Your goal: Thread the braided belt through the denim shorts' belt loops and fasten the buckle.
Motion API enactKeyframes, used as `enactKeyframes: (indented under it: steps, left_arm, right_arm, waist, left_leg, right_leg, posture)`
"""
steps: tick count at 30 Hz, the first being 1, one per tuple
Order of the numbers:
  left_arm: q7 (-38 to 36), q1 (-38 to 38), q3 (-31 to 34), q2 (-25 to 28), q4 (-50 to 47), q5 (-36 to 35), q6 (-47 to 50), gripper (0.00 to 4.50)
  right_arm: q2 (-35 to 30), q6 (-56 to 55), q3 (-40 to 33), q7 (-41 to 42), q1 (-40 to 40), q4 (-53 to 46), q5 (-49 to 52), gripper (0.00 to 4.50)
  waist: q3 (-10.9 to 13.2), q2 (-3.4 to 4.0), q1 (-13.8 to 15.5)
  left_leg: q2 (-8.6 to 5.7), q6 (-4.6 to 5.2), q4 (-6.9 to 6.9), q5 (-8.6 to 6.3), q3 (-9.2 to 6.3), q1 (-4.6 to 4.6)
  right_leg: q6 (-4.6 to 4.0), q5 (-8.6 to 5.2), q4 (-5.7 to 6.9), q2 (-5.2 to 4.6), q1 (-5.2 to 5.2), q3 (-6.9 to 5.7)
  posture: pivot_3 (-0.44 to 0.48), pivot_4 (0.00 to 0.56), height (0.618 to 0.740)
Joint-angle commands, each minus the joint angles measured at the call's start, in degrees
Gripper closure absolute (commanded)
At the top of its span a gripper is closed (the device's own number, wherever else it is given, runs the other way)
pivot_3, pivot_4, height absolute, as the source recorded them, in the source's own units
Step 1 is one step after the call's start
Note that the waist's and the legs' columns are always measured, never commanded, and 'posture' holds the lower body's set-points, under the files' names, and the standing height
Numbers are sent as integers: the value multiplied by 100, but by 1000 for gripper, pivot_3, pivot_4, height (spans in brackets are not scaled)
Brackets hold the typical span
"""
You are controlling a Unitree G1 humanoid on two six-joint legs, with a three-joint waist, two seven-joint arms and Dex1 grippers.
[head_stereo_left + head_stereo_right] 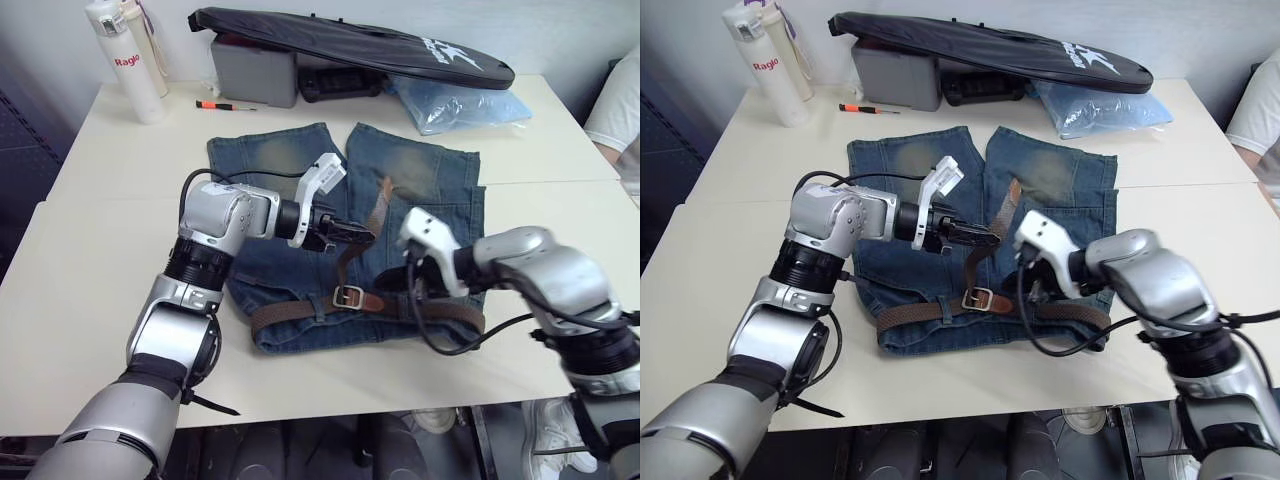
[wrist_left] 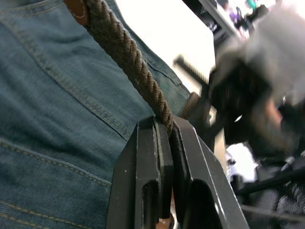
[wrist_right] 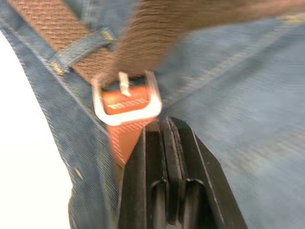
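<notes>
The denim shorts (image 1: 425, 190) lie flat on the white table (image 1: 90, 270), waistband toward me. The braided belt (image 1: 300, 312) runs along the waistband under a belt loop (image 3: 78, 50). Its silver buckle (image 1: 348, 296) sits at the middle front. From the buckle the belt's free end rises to my left gripper (image 1: 362, 232), which is shut on the braid (image 2: 124, 52); the leather tip (image 1: 383, 203) sticks up beyond it. My right gripper (image 3: 162, 125) is shut, its tips in the air above the denim near the buckle (image 3: 126, 98).
At the back of the table lie a long black bag (image 1: 350, 45) over a grey box (image 1: 255, 72), a white bottle (image 1: 125, 60), a red and black screwdriver (image 1: 225, 104) and a blue plastic bag (image 1: 460, 105). A person's sleeve (image 1: 620, 105) shows at the right edge.
</notes>
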Motion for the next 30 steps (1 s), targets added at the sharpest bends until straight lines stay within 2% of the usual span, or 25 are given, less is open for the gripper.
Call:
enactKeyframes:
  steps: [1, 6, 9, 12, 16, 25, 29, 30]
  left_arm:
    - [-588, 295, -673, 514, -831, 519, -1322, 4500]
    - [-709, 730, -1117, 1115, -1270, 1485, -3268, 4500]
    - [-676, 806, -1355, 1313, -1300, 1973, -3887, 4500]
    - [-575, 752, -1331, 1230, -1151, 2119, -4072, 4500]
    - [-569, 688, -1258, 1071, -1119, 2077, -4031, 4500]
    - [-635, 611, -1243, 943, -1048, 2208, -4064, 4500]
    - [-632, 584, -1204, 901, -985, 2286, -4107, 4500]
    - [-608, 570, -1187, 890, -957, 2305, -4111, 4500]
  right_arm:
    - [-418, -719, -412, 79, 152, -365, 17, 4463]
    - [-1071, -1710, -654, 28, 401, -422, -370, 4463]
    - [-1322, -2178, -738, 72, 376, -369, -527, 4463]
    - [-1311, -2739, -586, 101, 36, -309, -690, 3608]
    - [-1162, -3207, -195, 145, -208, -339, -964, 1998]
    - [-824, -3634, 403, 154, -405, -47, -1356, 1998]
    - [-730, -3626, 403, 166, -385, 23, -1338, 3106]
    - [-726, -3638, 402, 172, -371, 31, -1340, 3614]
  waist:
    - [1, 1, -13]
    - [2, 3, 1]
    - [2, 3, 6]
    - [2, 3, 17]
    - [2, 3, 15]
    - [5, 8, 5]
    - [5, 8, 17]
    - [5, 8, 13]
  left_leg:
    - [0, -1, -8, 1, 9, 0]
    - [0, -1, 1, 1, 12, -2]
    - [0, 0, 2, 0, 11, -5]
    - [0, 1, 7, 0, 11, -7]
    - [0, 7, 28, -4, 9, -11]
    - [3, 13, 53, -8, 8, -18]
    - [3, 15, 63, -9, 6, -20]
    - [3, 16, 64, -9, 6, -21]
  right_leg:
    - [0, 0, -1, 0, -9, 3]
    - [0, 0, -3, 0, -9, 5]
    - [0, 0, -3, 0, -9, 5]
    - [1, 0, -3, 0, -9, 5]
    - [2, 1, 4, 0, -8, 5]
    - [4, 2, 16, 0, -8, 5]
    - [4, 2, 21, 0, -7, 5]
    - [5, 3, 21, 0, -7, 6]
  posture:
    - [0, 150, 740]
    - [0, 150, 740]
    - [0, 150, 740]
    - [0, 150, 740]
    - [0, 150, 740]
    - [0, 150, 740]
    - [0, 150, 740]
    - [0, 150, 740]
